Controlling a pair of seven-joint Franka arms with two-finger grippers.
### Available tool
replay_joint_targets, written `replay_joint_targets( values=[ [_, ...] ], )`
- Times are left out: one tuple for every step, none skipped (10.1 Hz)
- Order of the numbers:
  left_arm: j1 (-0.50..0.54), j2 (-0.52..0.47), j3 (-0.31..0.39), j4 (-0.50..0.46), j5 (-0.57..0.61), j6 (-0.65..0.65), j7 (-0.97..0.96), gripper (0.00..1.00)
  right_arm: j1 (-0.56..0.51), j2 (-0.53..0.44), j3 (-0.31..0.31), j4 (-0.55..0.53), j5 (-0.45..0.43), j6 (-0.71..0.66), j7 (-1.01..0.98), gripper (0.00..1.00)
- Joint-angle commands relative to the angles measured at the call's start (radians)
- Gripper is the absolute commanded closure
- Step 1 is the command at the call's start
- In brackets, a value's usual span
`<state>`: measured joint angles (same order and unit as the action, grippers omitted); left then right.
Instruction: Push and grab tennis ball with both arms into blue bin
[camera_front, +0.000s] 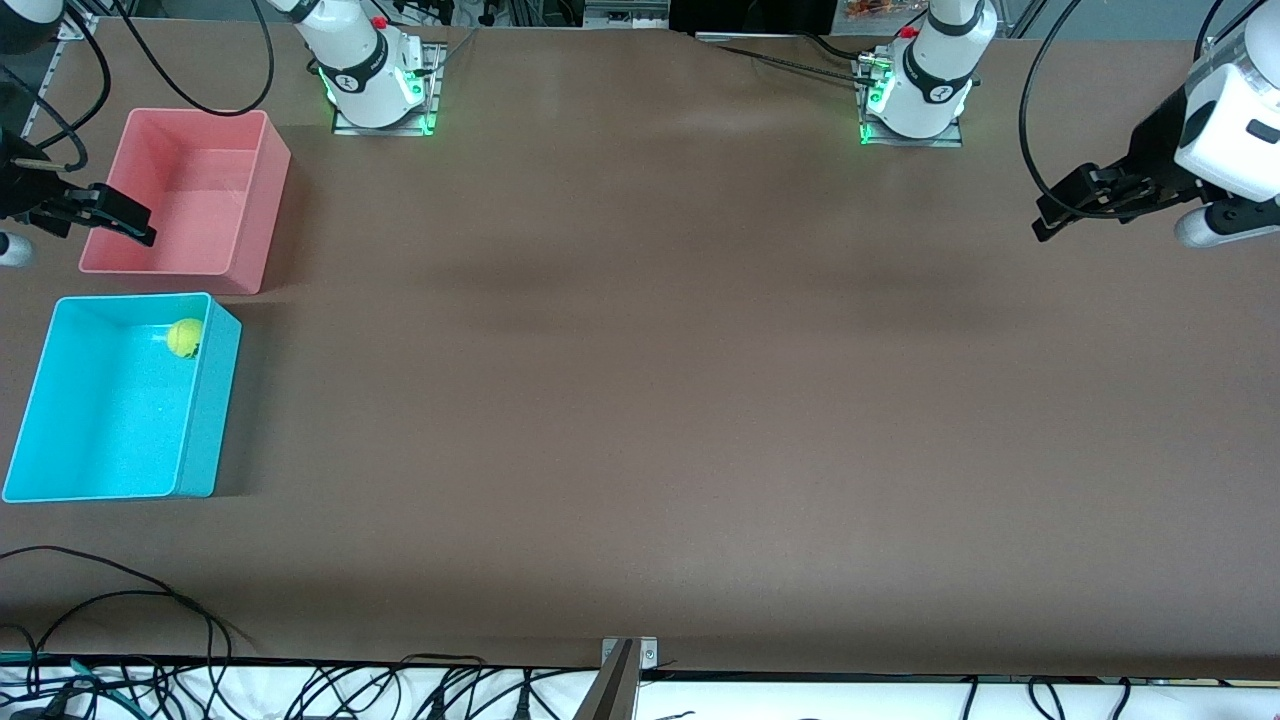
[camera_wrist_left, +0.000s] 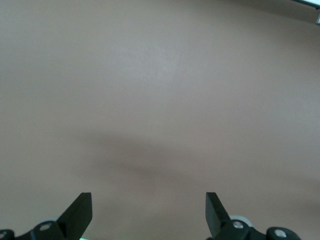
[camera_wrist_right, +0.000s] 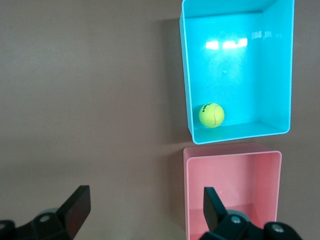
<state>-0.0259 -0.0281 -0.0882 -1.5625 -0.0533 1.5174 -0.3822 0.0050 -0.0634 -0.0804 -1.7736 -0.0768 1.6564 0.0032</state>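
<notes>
Tennis ball (camera_front: 185, 337): in the blue bin (camera_front: 60, 480), in its corner nearest the pink bin (camera_front: 262, 215), clear of my fingers.
My right gripper (camera_front: 125, 222): over the pink bin's edge, spread wide, holding nothing.
My left gripper (camera_front: 1065, 208): over bare table (camera_front: 660, 400), wide open, holding nothing.

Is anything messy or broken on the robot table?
Nothing stands out. The tennis ball sits inside the blue bin, the pink bin stands upright beside it, and both grippers, left and right, are open and empty.
</notes>
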Motion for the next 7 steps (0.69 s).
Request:
replay_joint_targets(
  values=[
    [-0.002,0.014,-0.019,0.035,0.004,-0.032,-0.012,0.00,0.010,0.054,0.002,0.104,0.000,-0.050,0.011,0.00],
    [-0.002,0.014,-0.019,0.035,0.004,-0.032,-0.011,0.00,-0.006,0.095,-0.001,0.167,0.017,-0.099,0.005,0.00],
    [-0.002,0.014,-0.018,0.041,0.004,-0.032,-0.012,0.00,-0.014,0.143,-0.002,0.236,0.053,-0.150,-0.005,0.00],
    [-0.003,0.014,-0.022,0.044,0.004,-0.032,-0.012,0.00,-0.014,0.160,-0.002,0.261,0.055,-0.155,-0.005,0.00],
    [-0.003,0.014,-0.031,0.044,0.004,-0.032,-0.014,0.00,-0.017,0.160,-0.004,0.263,0.058,-0.149,-0.002,0.00],
    [-0.003,0.014,-0.030,0.045,0.004,-0.032,-0.014,0.00,-0.022,0.159,-0.004,0.264,0.058,-0.142,0.004,0.00],
    [-0.003,0.014,-0.031,0.045,0.004,-0.032,-0.014,0.00,-0.019,0.151,-0.002,0.264,0.052,-0.141,0.012,0.00]
  ],
)
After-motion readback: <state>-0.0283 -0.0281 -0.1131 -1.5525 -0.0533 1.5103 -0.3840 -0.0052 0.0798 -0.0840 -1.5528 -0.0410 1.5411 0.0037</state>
